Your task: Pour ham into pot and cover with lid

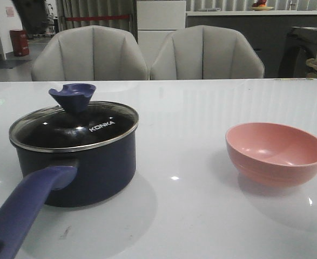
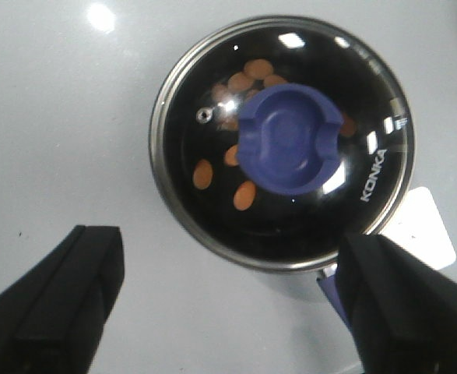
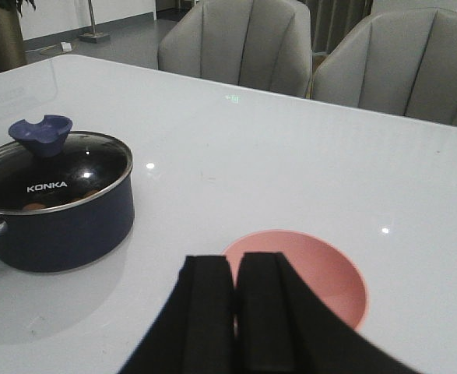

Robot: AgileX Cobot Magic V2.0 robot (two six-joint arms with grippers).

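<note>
The navy pot (image 1: 88, 170) stands at the table's left with its long handle (image 1: 26, 213) toward the front edge. The glass lid (image 1: 74, 127) with its purplish-blue knob (image 1: 72, 96) sits on the pot. In the left wrist view several orange ham chunks (image 2: 244, 196) show through the lid (image 2: 368, 167) around the knob (image 2: 289, 140). My left gripper (image 2: 228, 300) is open and empty, above the pot. My right gripper (image 3: 234, 269) is shut and empty in front of the pink bowl (image 3: 321, 269). The pot also shows in the right wrist view (image 3: 65, 222).
The empty pink bowl (image 1: 276, 152) stands at the table's right. Two grey chairs (image 1: 147, 54) stand behind the far edge of the white table (image 1: 190, 108). A white tag (image 2: 423, 226) lies by the pot in the left wrist view.
</note>
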